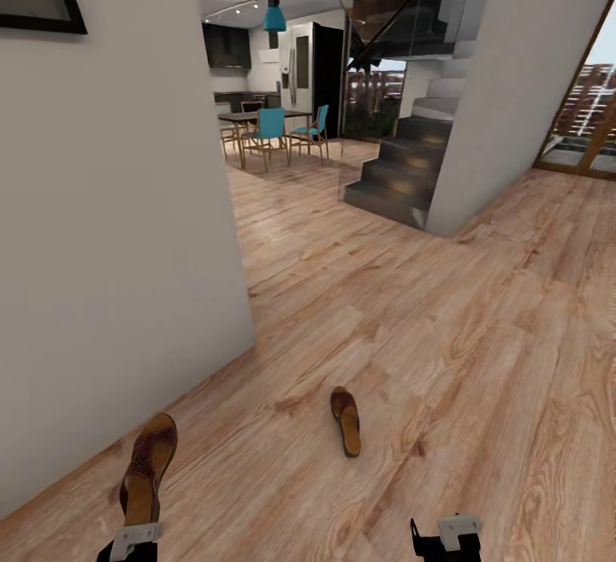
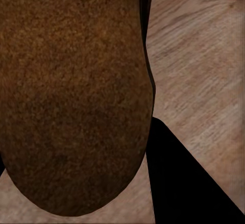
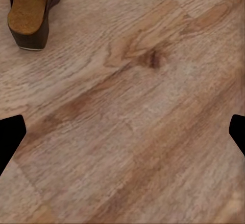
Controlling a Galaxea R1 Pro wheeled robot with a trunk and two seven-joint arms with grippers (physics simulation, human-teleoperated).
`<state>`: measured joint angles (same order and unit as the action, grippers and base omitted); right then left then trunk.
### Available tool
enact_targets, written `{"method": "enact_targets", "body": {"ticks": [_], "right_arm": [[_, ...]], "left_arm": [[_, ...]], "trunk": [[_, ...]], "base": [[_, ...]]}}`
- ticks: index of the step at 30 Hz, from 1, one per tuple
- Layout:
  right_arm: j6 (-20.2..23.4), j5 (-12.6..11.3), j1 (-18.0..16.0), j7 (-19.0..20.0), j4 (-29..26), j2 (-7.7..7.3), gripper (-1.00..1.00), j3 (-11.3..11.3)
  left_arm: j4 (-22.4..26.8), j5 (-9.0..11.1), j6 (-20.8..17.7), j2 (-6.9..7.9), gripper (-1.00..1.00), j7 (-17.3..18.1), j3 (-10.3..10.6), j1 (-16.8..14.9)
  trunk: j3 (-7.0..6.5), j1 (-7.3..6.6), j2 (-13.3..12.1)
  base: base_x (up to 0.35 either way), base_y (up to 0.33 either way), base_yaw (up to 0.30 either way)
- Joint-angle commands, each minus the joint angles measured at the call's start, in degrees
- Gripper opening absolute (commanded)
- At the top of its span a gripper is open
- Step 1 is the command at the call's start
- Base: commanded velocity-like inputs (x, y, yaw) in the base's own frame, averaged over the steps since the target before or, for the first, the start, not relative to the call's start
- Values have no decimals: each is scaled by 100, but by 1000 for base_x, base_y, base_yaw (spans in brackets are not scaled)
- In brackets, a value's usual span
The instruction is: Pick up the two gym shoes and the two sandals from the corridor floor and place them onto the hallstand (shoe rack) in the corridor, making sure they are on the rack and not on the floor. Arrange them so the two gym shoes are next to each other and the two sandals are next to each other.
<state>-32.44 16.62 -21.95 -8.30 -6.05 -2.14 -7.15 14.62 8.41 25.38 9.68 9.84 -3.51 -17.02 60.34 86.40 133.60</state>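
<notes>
One brown sandal (image 1: pixel 147 464) stands up out of my left gripper (image 1: pixel 133 538), which is shut on its heel end at the lower left of the head view. Its tan sole (image 2: pixel 71 91) sits close before the left wrist camera, with one dark finger (image 2: pixel 178 183) beside it. The other sandal (image 1: pixel 346 421) lies flat on the wood-plank corridor floor (image 1: pixel 479 357), ahead and between the arms. My right gripper (image 1: pixel 445 538) hangs open over bare floor, and that sandal's heel (image 3: pixel 30 14) lies beyond its fingertips. The gym shoes and the hallstand are out of view.
A white wall (image 1: pixel 111 228) runs close along the left, ending at a corner. Ahead, dark stairs (image 1: pixel 402 173) with a glass rail rise beside a white pillar (image 1: pixel 513 91). A dining table with teal chairs (image 1: pixel 269 130) stands far back. A glass door (image 1: pixel 590 109) is at the right.
</notes>
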Motion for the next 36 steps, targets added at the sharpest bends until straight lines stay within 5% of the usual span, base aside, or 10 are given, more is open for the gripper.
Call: {"method": "enact_targets", "body": {"ticks": [1, 22, 25, 31, 33, 36], "right_arm": [[-17, 61, -4, -21, 7, 2, 100, -41], [-19, 63, -4, -19, -7, 59, 100, -47], [-16, 73, -9, -4, -22, 65, 100, -43], [150, 83, -11, 6, -685, 144, 100, -33], [443, 83, -12, 5, -1078, 197, 100, -33], [1528, 80, -14, 13, -1775, 376, 100, -32]], "left_arm": [[-3, 21, 3, -2, -100, 55, -41, -3], [128, 30, -109, -45, -100, 101, -8, -140], [321, 5, -269, -102, -100, 116, 1, -426], [540, -41, -1394, -290, -100, 163, 20, -1266], [577, -122, -1669, -385, -100, 169, 55, -1508], [622, -457, -2023, -568, -100, 167, 243, -1996]], "trunk": [[5, 1, 2], [5, 1, 2], [5, 1, 2], [5, 1, 2], [5, 1, 2], [5, 1, 2]], "base": [[147, -13, -47], [19, -1, -5], [0, 0, 0], [0, 0, 0], [0, 0, 0], [0, 0, 0]]}}
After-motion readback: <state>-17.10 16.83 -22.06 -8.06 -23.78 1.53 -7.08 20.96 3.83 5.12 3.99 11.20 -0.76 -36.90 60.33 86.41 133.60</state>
